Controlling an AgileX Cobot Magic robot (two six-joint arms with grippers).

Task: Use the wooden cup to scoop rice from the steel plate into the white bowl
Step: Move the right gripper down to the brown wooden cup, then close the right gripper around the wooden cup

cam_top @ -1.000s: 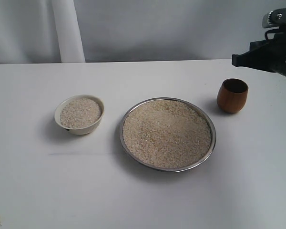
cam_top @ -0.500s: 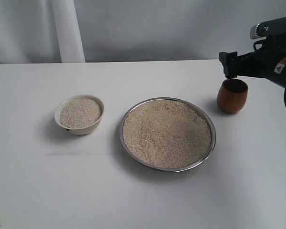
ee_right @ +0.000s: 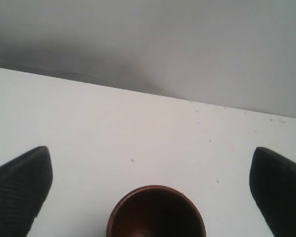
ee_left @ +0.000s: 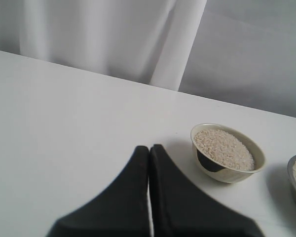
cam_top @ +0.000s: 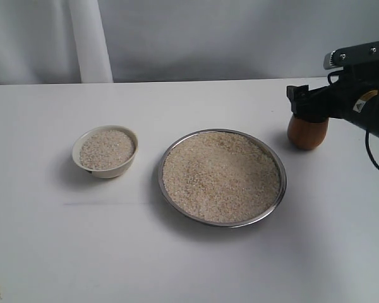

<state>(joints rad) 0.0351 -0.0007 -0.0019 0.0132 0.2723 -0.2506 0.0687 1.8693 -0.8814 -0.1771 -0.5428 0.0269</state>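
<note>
The steel plate (cam_top: pixel 160 180) sits mid-table, heaped with rice (cam_top: pixel 221 177). Left of it stands the white bowl (cam_top: pixel 107 170), also filled with rice (cam_top: pixel 106 148). At the right is the upright wooden cup (cam_top: pixel 306 134). My right gripper (cam_top: pixel 306 106) hangs open over the cup's mouth and hides its rim. In the right wrist view the cup (ee_right: pixel 156 213) is empty and dark inside, with my right gripper (ee_right: pixel 150 154) spread wide to either side and apart from it. My left gripper (ee_left: pixel 149 148) is shut on nothing, a short way from the white bowl (ee_left: pixel 227 170).
A white curtain fold (cam_top: pixel 88 41) hangs behind the table's far edge. Bare white tabletop (cam_top: pixel 189 265) lies in front of the plate and bowl. The plate's rim (ee_left: pixel 293 180) shows at the edge of the left wrist view.
My right gripper has moved left and down from the right edge to just above the wooden cup, and its jaws have opened wide. Plate, bowl and cup have not moved.
</note>
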